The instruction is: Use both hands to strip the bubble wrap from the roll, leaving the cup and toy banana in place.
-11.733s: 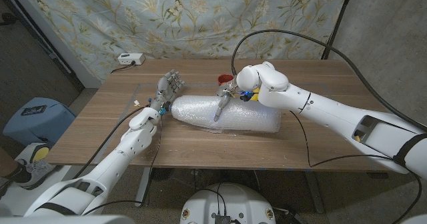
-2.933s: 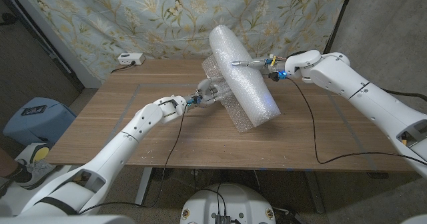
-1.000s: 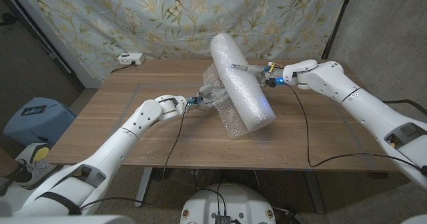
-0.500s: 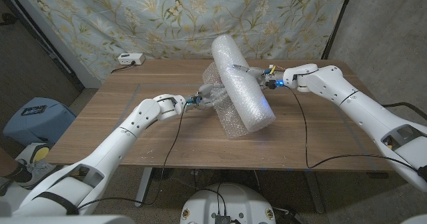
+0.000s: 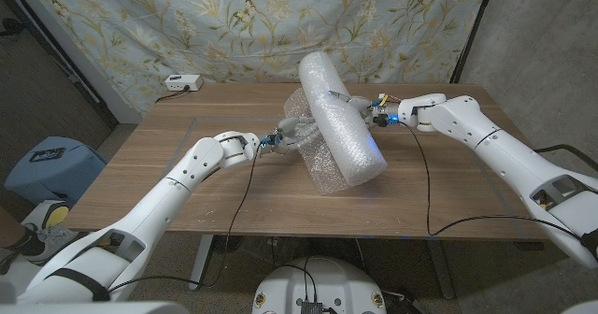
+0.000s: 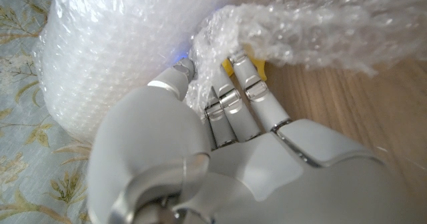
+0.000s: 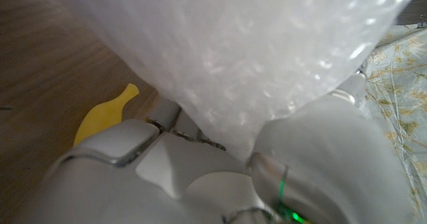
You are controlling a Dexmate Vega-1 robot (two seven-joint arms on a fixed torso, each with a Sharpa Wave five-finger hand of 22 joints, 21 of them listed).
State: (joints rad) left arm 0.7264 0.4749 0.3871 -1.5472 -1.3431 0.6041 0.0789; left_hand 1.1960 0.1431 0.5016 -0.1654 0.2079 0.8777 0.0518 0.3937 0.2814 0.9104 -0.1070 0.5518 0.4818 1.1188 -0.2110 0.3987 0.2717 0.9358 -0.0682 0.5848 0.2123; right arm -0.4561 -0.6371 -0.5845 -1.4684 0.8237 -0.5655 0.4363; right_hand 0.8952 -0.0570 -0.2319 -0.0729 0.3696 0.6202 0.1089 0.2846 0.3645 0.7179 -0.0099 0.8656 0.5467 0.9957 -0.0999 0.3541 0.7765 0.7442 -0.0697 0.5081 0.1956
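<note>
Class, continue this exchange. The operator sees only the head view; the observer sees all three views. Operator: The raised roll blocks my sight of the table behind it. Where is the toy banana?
Observer: The right wrist view shows the toy banana lying on the table, beside the right hand.
Operator: Does the left hand really hold the loose sheet?
Observer: Yes. In the left wrist view the left hand has its fingers curled into the crumpled bubble wrap.
Operator: And the right hand's grip?
Observer: The roll sits between its thumb and the rest of the hand.
</note>
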